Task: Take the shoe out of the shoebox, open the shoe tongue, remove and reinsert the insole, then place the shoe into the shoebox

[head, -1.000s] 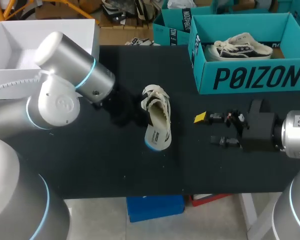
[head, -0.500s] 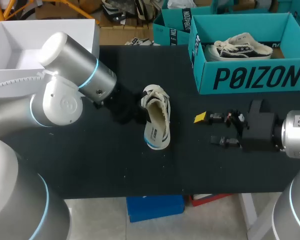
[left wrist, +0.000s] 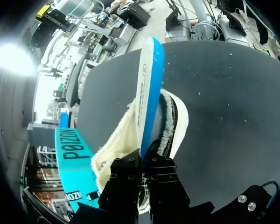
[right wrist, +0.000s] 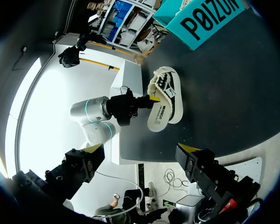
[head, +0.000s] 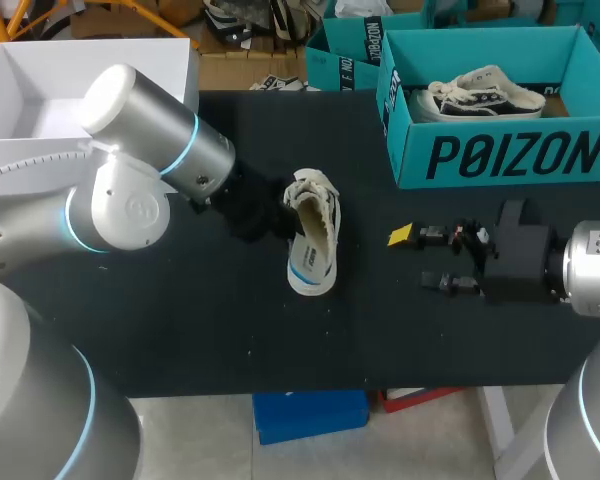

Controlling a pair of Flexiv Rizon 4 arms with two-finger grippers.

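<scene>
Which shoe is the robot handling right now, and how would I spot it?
On the black table, look left of the teal shoebox, near the middle. The cream shoe stands upright, its insole held by the left gripper; the other shoe, dark-topped, lies inside the box.

Place: robot laboratory, with a bench set up for shoe-handling trials.
Evidence:
- one table (head: 180,330) with a matte black top;
- two silver-grey jointed arms with blue light rings, the left arm (head: 130,190) and the right arm (head: 590,265), entering from opposite sides;
- one teal cardboard shoebox (head: 500,150), lid off, at the table's far right, holding a second shoe (head: 480,95), dark and white;
- one pale shoe (head: 313,245) near the table's middle, at the left arm's end.
</scene>
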